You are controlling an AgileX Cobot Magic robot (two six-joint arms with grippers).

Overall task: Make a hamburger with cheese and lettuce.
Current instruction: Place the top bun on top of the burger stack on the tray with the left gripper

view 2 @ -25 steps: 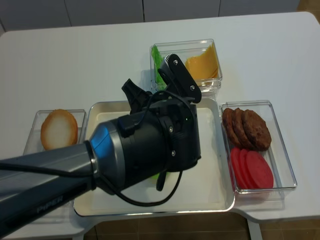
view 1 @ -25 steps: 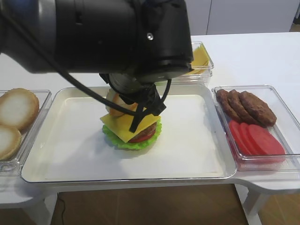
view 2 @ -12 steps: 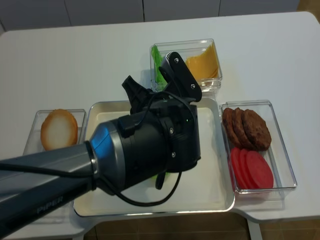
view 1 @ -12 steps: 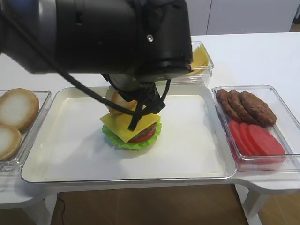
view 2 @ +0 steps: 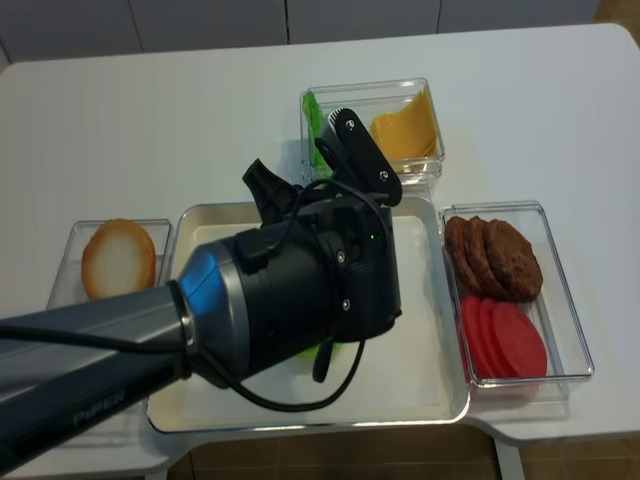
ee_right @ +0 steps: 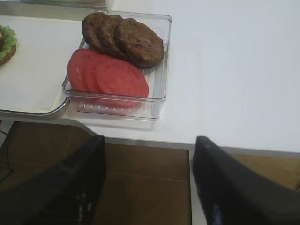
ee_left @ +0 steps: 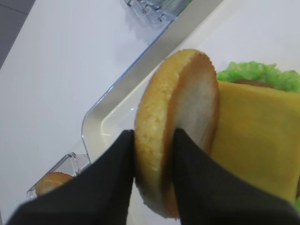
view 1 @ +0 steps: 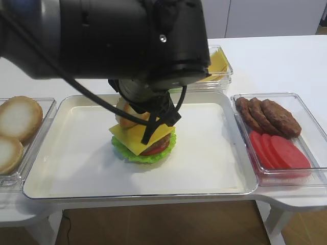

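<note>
Left gripper (ee_left: 150, 164) pinching bun (ee_left: 176, 129) on edge over cheese (ee_left: 255, 140) — needing bun tipped flat, centred on hamburger (view 1: 144, 143) before letting go.

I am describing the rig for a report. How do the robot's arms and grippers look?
The left arm is a thick round housing, glossy black with a grey section and pale "PIPER" lettering near the base. Black cables loop beneath it. The left gripper has flat, dark fingers. The right gripper shows only two broad, dark, blurred fingers.

Spare patties (ee_right: 124, 37) and tomato slices (ee_right: 107, 74) share one bin (ee_right: 159, 89).
</note>
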